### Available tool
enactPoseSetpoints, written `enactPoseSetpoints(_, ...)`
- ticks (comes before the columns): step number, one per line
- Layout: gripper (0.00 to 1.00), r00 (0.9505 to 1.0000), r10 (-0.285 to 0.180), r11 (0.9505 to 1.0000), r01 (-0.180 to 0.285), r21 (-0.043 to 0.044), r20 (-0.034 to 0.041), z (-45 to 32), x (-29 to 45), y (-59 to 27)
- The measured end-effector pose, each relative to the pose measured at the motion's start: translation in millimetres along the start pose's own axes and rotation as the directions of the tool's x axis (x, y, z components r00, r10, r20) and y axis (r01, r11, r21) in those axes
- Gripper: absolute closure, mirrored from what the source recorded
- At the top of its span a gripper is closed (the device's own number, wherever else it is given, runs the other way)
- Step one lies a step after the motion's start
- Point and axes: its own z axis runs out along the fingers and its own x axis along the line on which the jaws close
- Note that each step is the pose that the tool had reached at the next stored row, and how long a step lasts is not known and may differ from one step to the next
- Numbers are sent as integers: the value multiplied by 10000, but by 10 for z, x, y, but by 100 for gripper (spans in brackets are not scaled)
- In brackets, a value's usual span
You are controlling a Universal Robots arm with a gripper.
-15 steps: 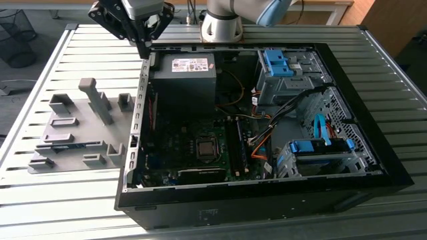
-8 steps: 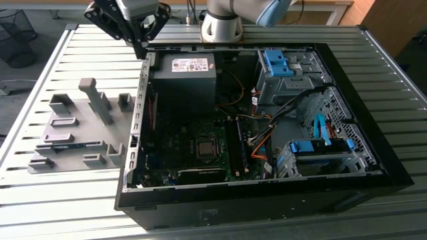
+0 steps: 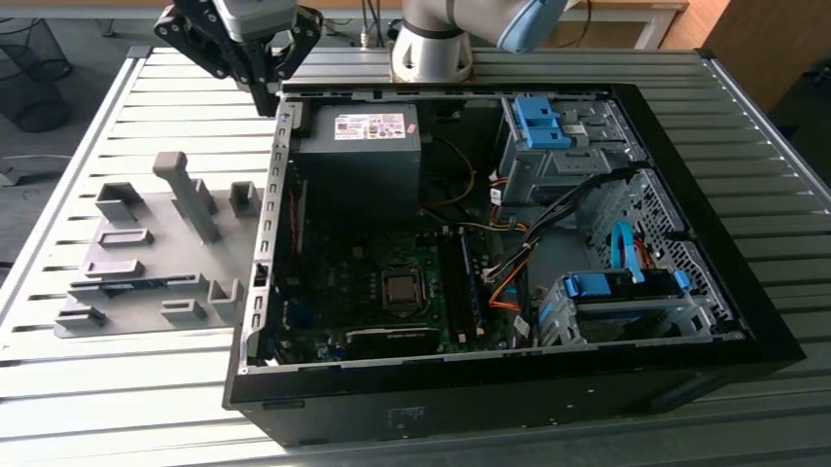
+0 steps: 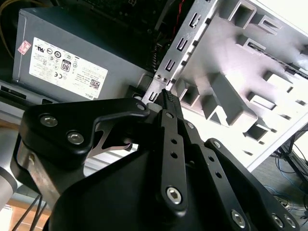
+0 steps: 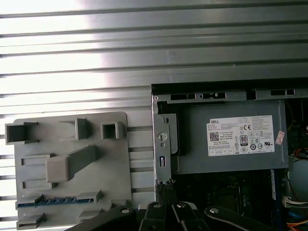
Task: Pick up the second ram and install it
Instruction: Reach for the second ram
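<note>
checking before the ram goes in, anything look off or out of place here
Nothing stands out. The second ram sits straight in its slot on the grey holder tray beside the open computer case, and the gripper hangs shut and empty by a corner of that case.

In the first wrist view I see my hand, fingertips together and holding nothing, at the side wall of the open computer case. The second ram lies in a slot of the grey holder plate on the ribbed worktop, beside the case. A grey power supply sits inside.
</note>
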Motion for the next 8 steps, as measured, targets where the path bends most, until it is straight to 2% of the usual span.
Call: enactPoseSetpoints(8,89,10000,2,10000,-2,2,-23,8,66,-5)
